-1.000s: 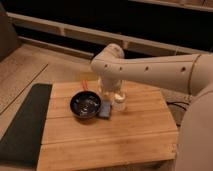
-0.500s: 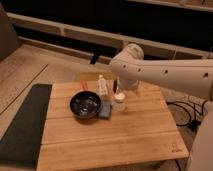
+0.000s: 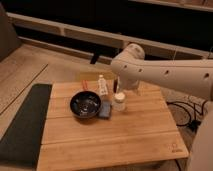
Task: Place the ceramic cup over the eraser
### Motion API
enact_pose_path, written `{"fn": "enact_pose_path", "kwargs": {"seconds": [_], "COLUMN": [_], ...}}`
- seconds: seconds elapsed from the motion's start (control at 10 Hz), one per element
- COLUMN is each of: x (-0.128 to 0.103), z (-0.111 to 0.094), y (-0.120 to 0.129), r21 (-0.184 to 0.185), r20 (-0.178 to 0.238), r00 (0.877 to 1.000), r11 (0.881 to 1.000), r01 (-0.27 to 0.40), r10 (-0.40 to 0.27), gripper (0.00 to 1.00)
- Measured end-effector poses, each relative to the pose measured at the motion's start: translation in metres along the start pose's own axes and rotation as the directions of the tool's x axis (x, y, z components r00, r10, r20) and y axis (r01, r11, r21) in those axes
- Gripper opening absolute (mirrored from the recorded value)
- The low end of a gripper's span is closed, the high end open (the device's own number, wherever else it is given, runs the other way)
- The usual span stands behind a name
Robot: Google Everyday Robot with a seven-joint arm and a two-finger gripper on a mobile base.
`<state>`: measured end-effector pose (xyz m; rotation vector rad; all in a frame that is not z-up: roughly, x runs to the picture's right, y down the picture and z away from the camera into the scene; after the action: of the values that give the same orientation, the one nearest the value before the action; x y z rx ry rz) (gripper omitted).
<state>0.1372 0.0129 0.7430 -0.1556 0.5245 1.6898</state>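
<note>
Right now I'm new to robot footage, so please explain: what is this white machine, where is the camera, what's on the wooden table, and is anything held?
The white machine is a robot arm reaching in from the right. One camera looks down on the wooden table; where it is mounted is not known. The gripper hangs right above a small whitish ceramic cup; whether it holds the cup I cannot tell. Nearby are a blue-grey pad, a dark bowl and a slim white bottle. A dark mat lies at the left.
</note>
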Motion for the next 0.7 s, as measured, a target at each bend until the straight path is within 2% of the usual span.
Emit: {"fn": "enact_pose_path", "kwargs": {"seconds": [0.1,0.3,0.5,0.7], "x": [-0.013,-0.027,-0.034,-0.032], "z": [0.01,0.022,0.033,0.044], "y": [-0.007,-0.001,0.014,0.034], "r21": [0.024,0.022,-0.013,-0.07], "r20": [0.013,0.029,0.035,0.029], "r00": [1.0,1.0,0.999,0.999], "r11": [1.0,1.0,1.0,0.997], "r01": [-0.009,0.003,0.021,0.042], "r10": [0.008,-0.003,-0.02,-0.04], "gripper": [0.65,0.65,0.65,0.65]}}
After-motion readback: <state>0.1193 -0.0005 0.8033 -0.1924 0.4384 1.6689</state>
